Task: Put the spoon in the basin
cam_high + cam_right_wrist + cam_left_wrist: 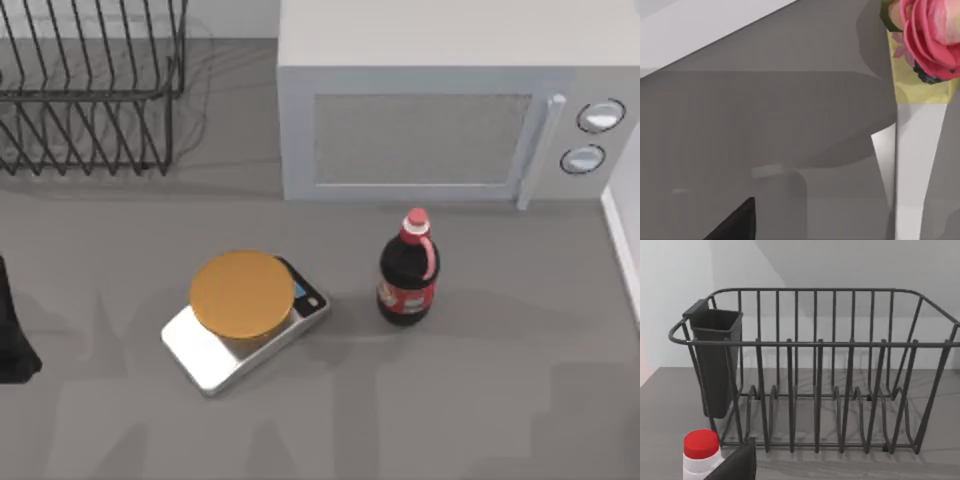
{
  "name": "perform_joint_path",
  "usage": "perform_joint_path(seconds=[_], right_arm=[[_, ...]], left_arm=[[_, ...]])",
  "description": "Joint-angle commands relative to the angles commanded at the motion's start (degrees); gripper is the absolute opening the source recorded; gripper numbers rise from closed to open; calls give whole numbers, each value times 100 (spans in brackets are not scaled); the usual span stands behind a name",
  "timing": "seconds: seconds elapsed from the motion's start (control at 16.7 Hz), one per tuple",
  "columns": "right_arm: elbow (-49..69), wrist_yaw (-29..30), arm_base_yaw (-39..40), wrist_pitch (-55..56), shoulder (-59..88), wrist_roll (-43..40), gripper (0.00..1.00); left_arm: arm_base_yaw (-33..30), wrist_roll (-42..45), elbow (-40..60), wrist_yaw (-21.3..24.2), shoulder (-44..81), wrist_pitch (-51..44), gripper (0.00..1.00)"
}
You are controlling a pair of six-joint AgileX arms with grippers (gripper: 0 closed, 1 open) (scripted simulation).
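Of the left gripper a dark wedge juts in low in its wrist view, and of the right gripper a like wedge in its own; whether either pair of fingers is spread or pressed together I cannot tell, nor where the spoon or the basin lies. A spoon should be light, stiff and slick, lying flat on the desk - best pinched across the narrow handle near its middle, with the fingers coming straight down. Just by the left gripper stands a red-capped bottle, with the dish rack and its cutlery holder beyond. In the top view the desk's front strip is bare and gives free room. The scale, bearing an orange disc, and the cola bottle stand mid-desk, the microwave behind - low sweeps there risk a knock.
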Motion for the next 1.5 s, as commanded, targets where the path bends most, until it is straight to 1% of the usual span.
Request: perform_joint_path(seconds=[0.18,0.48,1.26,1.32,1.5], right_arm=[[-361,0,3,662,330,12,100],[-441,0,5,798,403,13,100],[-441,0,5,798,403,13,2],[-441,0,5,798,403,13,0],[-441,0,5,798,403,13,0]], left_arm=[[0,0,0,0,0,0,100],[0,0,0,0,0,0,100],[0,0,0,0,0,0,100],[0,0,0,0,0,0,100],[0,0,0,0,0,0,100]])
